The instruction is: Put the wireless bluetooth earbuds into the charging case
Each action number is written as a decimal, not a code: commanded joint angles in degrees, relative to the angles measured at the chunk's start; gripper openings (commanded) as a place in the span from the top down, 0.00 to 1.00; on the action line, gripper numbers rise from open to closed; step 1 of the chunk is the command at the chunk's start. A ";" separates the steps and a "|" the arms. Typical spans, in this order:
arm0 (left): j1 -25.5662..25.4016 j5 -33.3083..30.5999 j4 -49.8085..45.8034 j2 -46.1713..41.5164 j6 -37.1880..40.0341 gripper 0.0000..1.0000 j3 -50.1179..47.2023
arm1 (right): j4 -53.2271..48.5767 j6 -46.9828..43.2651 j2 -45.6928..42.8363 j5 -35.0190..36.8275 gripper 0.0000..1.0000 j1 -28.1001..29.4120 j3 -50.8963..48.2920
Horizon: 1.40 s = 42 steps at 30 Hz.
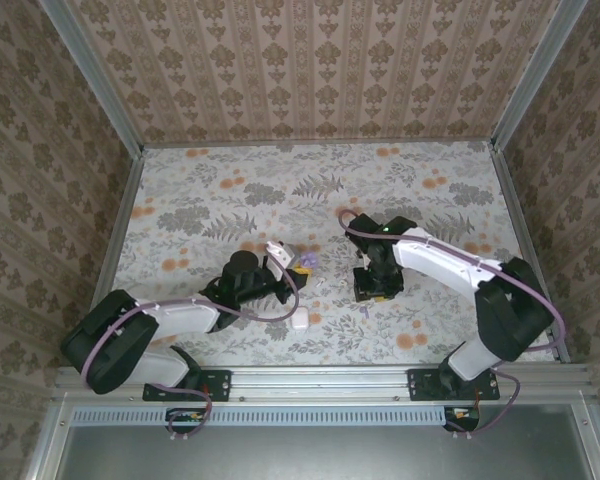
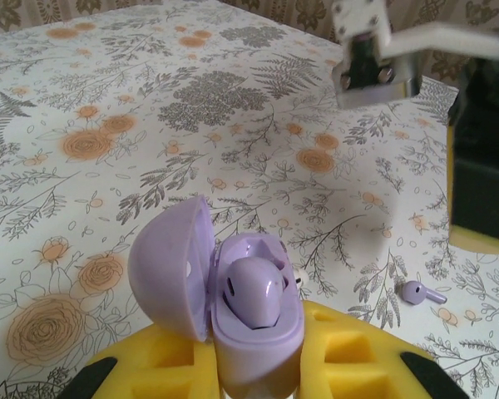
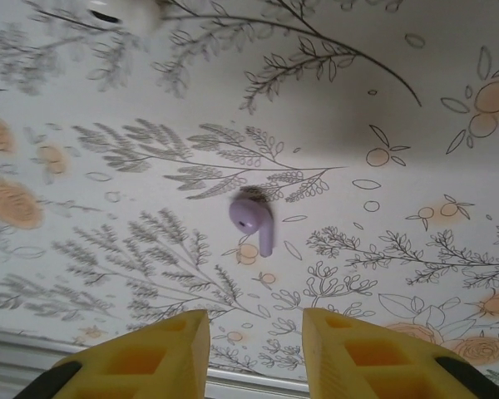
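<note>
We see the left gripper (image 2: 258, 362) clamped on the small glossy lilac plastic charging case (image 2: 258, 349), whose base is pinched between the two yellow fingers (image 2: 162, 362) and held up off the floral-patterned table (image 1: 210, 200). The case's rounded hinged lid (image 2: 170, 266) stands open, swung to the left in the left wrist view. One tiny lilac plastic earbud (image 2: 254, 299) sits in a well of the case, its bulb end towards us. The second lilac earbud (image 3: 254, 218) lies loose on the table, bulb end away from the right wrist camera and short stem pointing back at it. In the left wrist view we find it to the right of the case and well apart from it. The right gripper (image 3: 254, 349) has its yellow fingers spread with nothing between them. The loose earbud lies beyond the fingertips, in line with the gap, and neither finger touches it. From the top view we place both grippers near the middle of the table, the left one to the left of the right one, their tips apart. A small white rounded object (image 1: 300, 320) lies on the table just beside the left arm, nearer the bases than the case, and we cannot tell what it is
</note>
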 commanded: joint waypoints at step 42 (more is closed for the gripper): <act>0.68 1.68 5.07 6.17 -1.27 0.92 -0.01 | 13.09 -1.91 -0.90 6.07 0.81 2.13 -3.80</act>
